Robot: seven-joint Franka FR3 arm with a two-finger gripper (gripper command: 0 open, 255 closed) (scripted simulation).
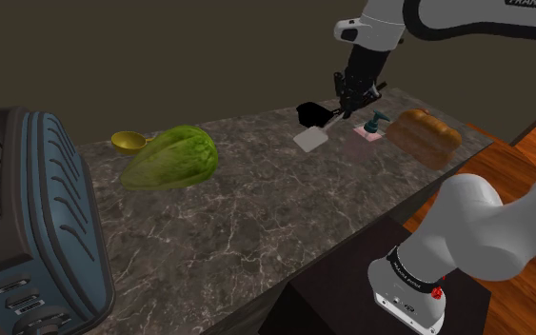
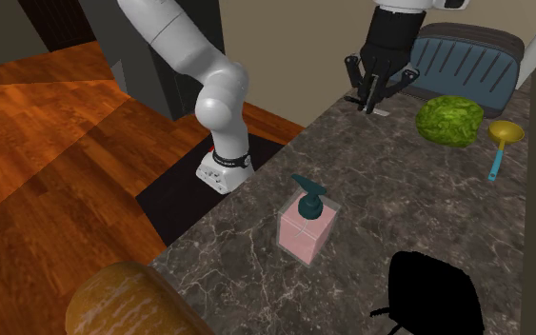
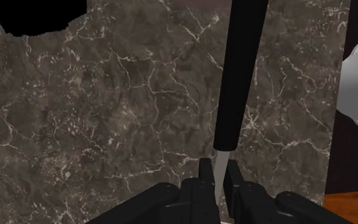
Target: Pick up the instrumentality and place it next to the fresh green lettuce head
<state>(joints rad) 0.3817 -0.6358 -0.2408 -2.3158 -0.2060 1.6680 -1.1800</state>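
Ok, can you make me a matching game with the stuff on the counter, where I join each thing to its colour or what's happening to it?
Things:
1. lettuce
2. soap bottle
3. bread loaf
4. spatula

Matches:
A. brown
B. clasped in the tool
C. pink
D. green

Pairs: 1-D, 2-C, 3-A, 4-B.

Bare bench lies open below the gripper and its clasped spatula, through to the lettuce. Soap dispenser and bread loaf stand on the gripper's opposite side, a black shape near them.
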